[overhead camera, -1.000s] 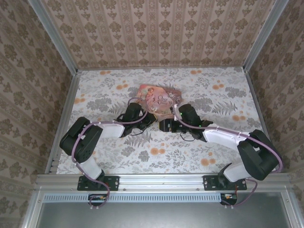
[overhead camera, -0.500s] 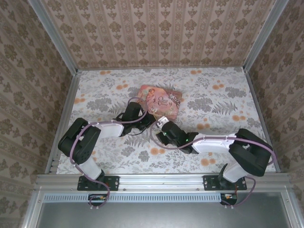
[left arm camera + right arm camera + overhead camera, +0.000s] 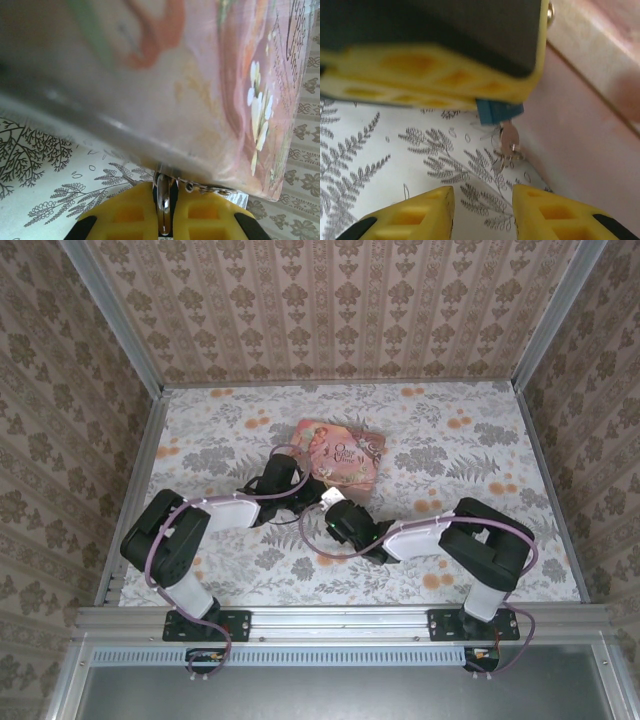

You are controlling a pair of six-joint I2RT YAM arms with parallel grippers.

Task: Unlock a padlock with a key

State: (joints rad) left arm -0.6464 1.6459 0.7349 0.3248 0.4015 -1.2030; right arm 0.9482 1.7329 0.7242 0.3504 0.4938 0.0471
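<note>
On the table: a floral-printed surface (image 3: 450,550) sits inside a booth with patterned wallpaper walls (image 3: 330,300). Two robot arms are bolted at the near edge. Both reach inward and meet at the near side of a tin.

Tin: a flat pink metal box with an illustrated lid (image 3: 345,450) lies near the middle of the table. In the left wrist view it looms close and blurred. In the right wrist view its pale pink side wall runs down the right.

Left gripper: the yellow fingers of the left gripper (image 3: 164,194) are pressed close together, with a silvery shackle pinched between them. This gripper sits right at the tin's near edge.

Padlock: a tiny padlock with a teal-blue body and a silvery metal shackle (image 3: 497,111) is gripped by its shackle in the left gripper. In the right wrist view its blue body pokes out past the left gripper's yellow fingers (image 3: 420,70), just beside the tin's side wall and over the floral surface.

Key: a very small, thin, silvery metal key (image 3: 509,141) sits at the free end of the blue body. It is too small and blurred to tell whether its blade is in the keyhole.

Right gripper: the yellow fingers of the right gripper (image 3: 482,195) stand apart with a middling gap and nothing between them. They point toward the padlock and key, near both but touching neither.
</note>
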